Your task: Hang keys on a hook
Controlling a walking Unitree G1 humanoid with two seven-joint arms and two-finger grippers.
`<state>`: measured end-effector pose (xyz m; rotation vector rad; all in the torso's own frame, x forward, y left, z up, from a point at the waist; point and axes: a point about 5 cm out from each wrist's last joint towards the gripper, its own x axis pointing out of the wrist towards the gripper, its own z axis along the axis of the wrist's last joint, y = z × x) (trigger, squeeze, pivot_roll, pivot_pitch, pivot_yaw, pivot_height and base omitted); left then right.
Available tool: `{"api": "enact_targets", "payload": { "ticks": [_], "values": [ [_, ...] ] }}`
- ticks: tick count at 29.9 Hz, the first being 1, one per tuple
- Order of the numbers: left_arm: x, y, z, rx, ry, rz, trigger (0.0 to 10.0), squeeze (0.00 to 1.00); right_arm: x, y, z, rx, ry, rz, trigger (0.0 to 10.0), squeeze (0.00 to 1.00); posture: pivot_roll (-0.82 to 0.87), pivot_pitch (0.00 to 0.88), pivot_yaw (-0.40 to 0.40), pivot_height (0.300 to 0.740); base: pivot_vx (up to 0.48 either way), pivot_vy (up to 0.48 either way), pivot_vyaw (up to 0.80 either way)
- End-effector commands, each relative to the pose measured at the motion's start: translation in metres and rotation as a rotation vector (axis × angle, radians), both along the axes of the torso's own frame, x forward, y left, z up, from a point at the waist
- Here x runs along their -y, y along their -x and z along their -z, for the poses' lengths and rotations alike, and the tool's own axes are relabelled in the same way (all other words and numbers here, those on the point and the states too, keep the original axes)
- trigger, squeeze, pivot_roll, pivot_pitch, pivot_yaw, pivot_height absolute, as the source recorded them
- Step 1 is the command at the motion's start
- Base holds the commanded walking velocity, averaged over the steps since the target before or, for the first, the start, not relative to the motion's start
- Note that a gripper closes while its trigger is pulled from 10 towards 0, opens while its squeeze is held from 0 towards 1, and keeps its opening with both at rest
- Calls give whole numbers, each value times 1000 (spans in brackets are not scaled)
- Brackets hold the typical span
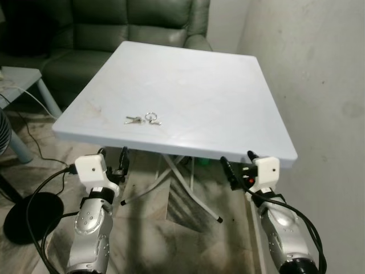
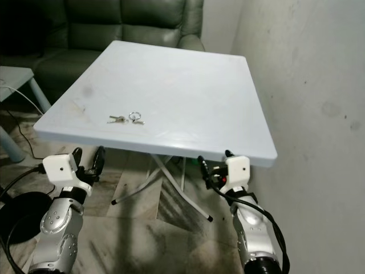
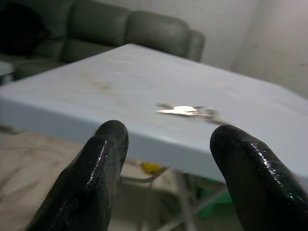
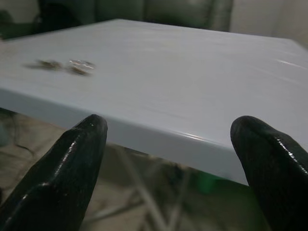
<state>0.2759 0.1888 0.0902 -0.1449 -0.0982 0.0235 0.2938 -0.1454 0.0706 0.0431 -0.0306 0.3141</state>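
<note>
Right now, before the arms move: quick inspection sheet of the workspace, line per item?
Surface: pale blue square folding table, top bare apart from faint smudges near its left side.
Job's things: small bunch of silver metal keys on a ring, lying flat near the table's front edge, left of centre. Hook: nothing seen.
Clutter: nothing seen on the table.
Grippers: left claw open, just short of the front edge, nearly in line with the keys; right claw open, just short of the front right corner. Both empty.
Cables: black cables looping off both arms; a white cord on the left.
Surroundings: dark green leather sofa behind; whitish wall on the right; black round base on the floor.
</note>
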Motion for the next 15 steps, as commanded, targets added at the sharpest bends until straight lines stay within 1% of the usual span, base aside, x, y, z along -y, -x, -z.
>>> {"api": "enact_targets", "payload": {
  "ticks": [1,15],
  "values": [
    [3,-2,-1,2,6,15,10000,0,5,-3,-5,17,11,7,10000,0,-68,41,-50,740,0,480,0],
    [3,-2,-1,-2,8,13,10000,0,5,-2,-5,18,10,5,10000,0,-69,40,-51,740,0,480,0]
  ]
}}
